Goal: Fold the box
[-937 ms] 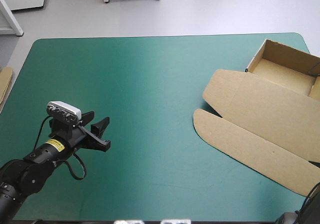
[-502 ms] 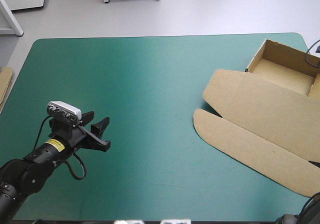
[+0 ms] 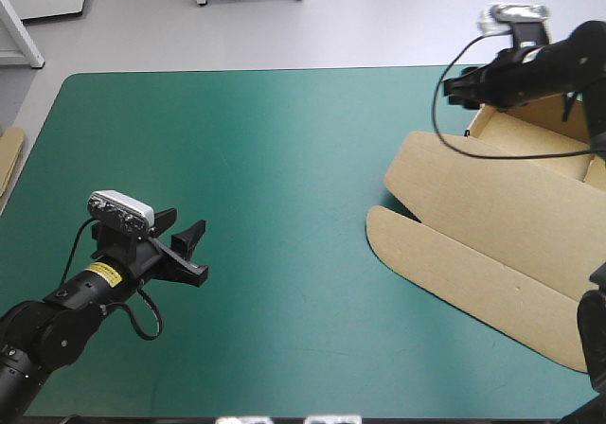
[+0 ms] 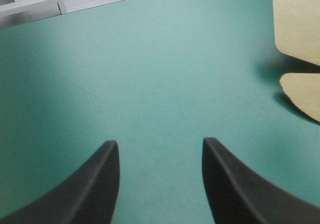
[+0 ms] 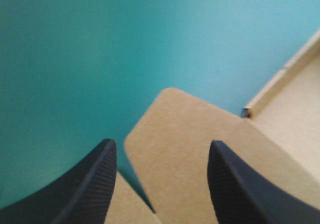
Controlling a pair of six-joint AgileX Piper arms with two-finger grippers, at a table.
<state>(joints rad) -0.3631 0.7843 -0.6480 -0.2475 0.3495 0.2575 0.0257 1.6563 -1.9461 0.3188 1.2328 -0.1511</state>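
Right tool open over the box; left tool open, well apart from it.
The brown box (image 3: 492, 225) lies on the teal-green counter (image 3: 284, 140) as an open tray with its lid flat, directly under the right tool (image 3: 457, 88). That tool hangs by the tray's far-left corner with its fingers spread and a rounded lid corner below the gap. It seems clear of the board, though height is hard to judge. The left tool (image 3: 187, 227), spread and empty, sits well to the box's left.
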